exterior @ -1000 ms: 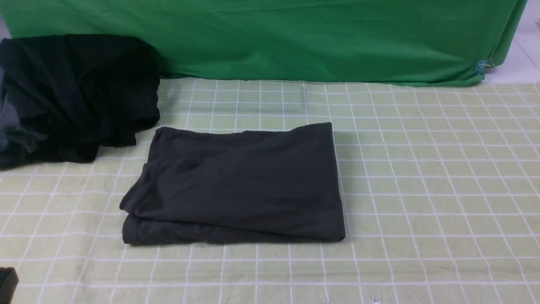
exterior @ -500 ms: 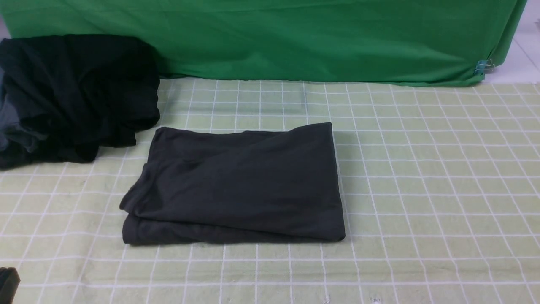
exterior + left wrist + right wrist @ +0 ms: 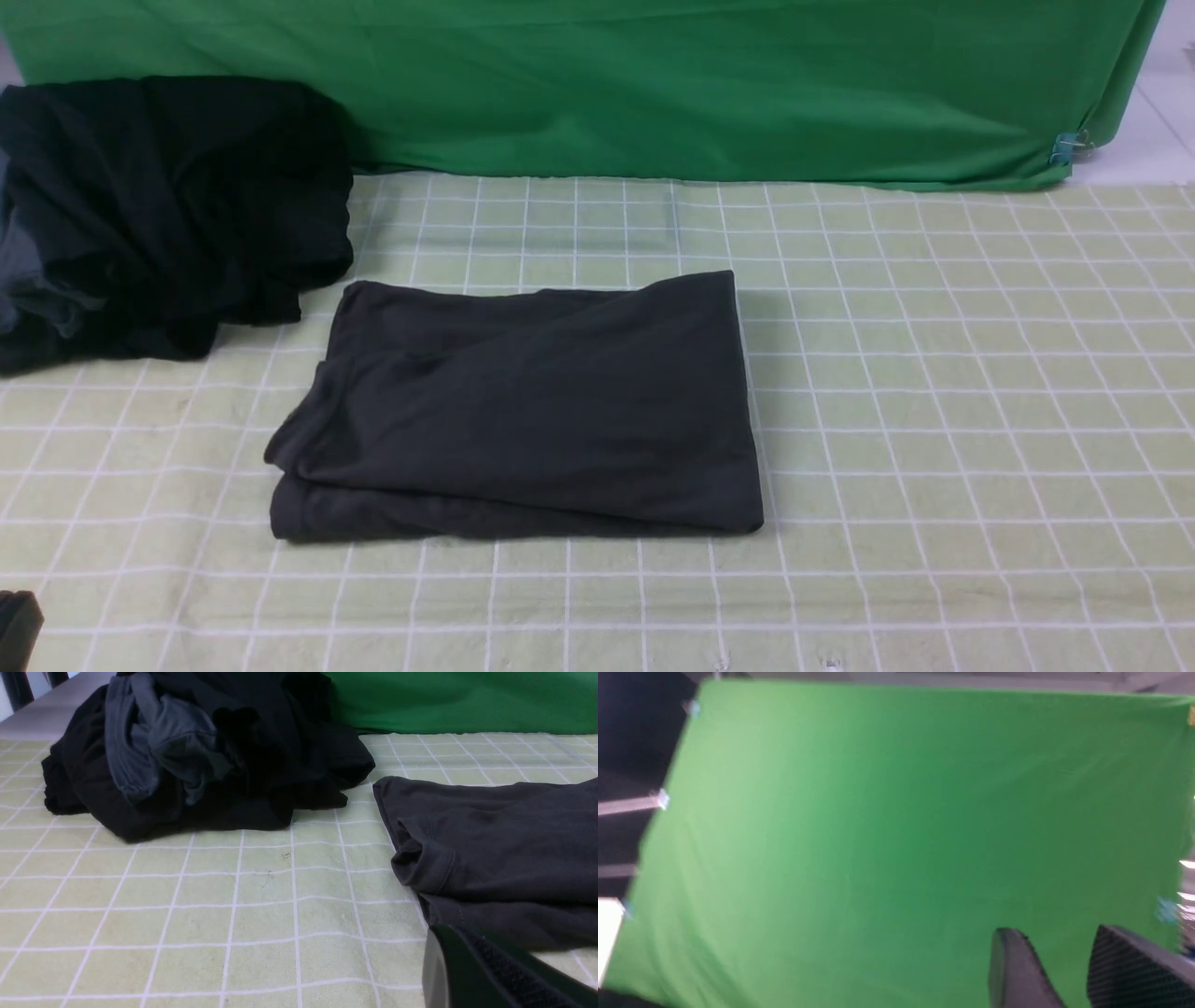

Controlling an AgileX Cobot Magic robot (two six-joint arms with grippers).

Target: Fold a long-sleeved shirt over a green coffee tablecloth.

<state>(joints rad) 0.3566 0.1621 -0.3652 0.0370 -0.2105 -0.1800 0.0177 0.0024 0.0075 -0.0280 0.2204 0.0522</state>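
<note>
The long-sleeved shirt (image 3: 532,401) lies folded into a dark charcoal rectangle in the middle of the green coffee tablecloth (image 3: 934,420), its layered edges at the left and front. The left wrist view shows the shirt's (image 3: 504,849) folded corner just beyond my left gripper (image 3: 444,942), which is shut, holds nothing and sits low over the tablecloth (image 3: 187,896). Only a dark bit of that left gripper (image 3: 19,630) shows at the front view's bottom left corner. My right gripper (image 3: 1055,931) is open and empty, raised and facing the bright green backdrop; the front view does not show it.
A blacker pile of clothes (image 3: 159,205) with grey-blue parts sits at the back left, close to the shirt's far left corner, and appears as a black heap (image 3: 201,751) in the left wrist view. A plain bright green cloth (image 3: 653,84) hangs along the back, clipped (image 3: 1064,147) at its right end.
</note>
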